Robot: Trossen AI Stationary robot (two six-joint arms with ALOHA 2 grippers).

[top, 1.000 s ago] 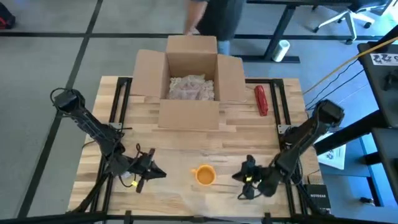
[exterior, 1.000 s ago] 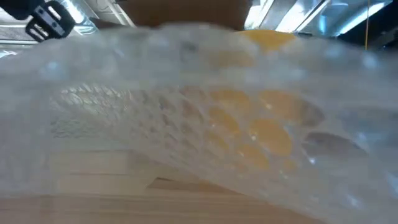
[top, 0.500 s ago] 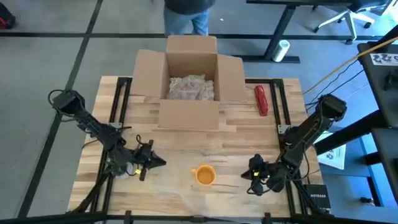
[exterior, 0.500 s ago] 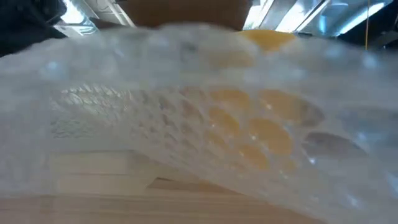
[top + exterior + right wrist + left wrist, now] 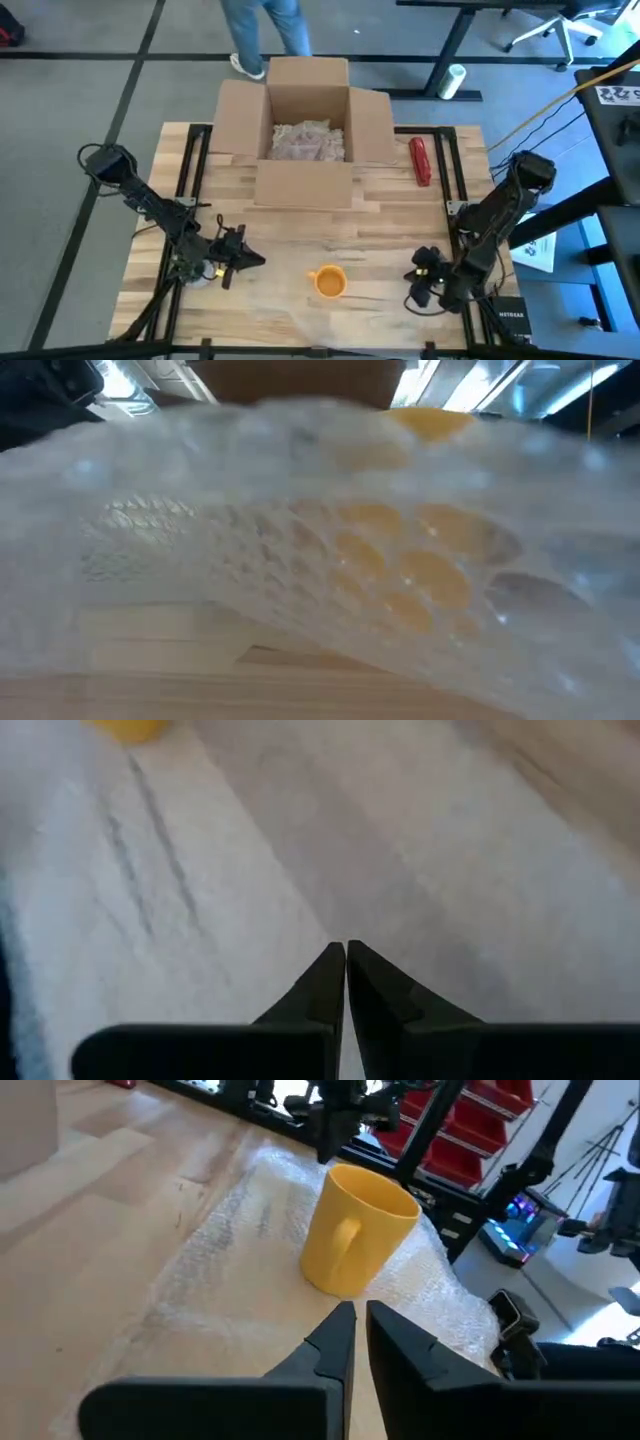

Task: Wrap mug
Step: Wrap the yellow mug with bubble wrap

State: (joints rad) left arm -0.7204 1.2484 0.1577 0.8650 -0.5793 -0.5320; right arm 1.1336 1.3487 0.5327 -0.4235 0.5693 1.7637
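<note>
Wrapping looks barely begun: the yellow mug (image 5: 328, 281) stands bare and upright on the bubble wrap (image 5: 240, 1250) near the table's (image 5: 390, 235) front edge, long axis vertical, mouth up, handle toward the left gripper (image 5: 357, 1325). Both the left gripper and the right gripper (image 5: 345, 955) have their 2 fingers closed on nothing, 1 at each side of the mug and apart from it, so every fold is left.

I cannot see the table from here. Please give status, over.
Left gripper shut, empty, facing mug. Right gripper shut, empty, over bubble wrap. Mug upright on wrap, unwrapped. Nothing in the way.
</note>
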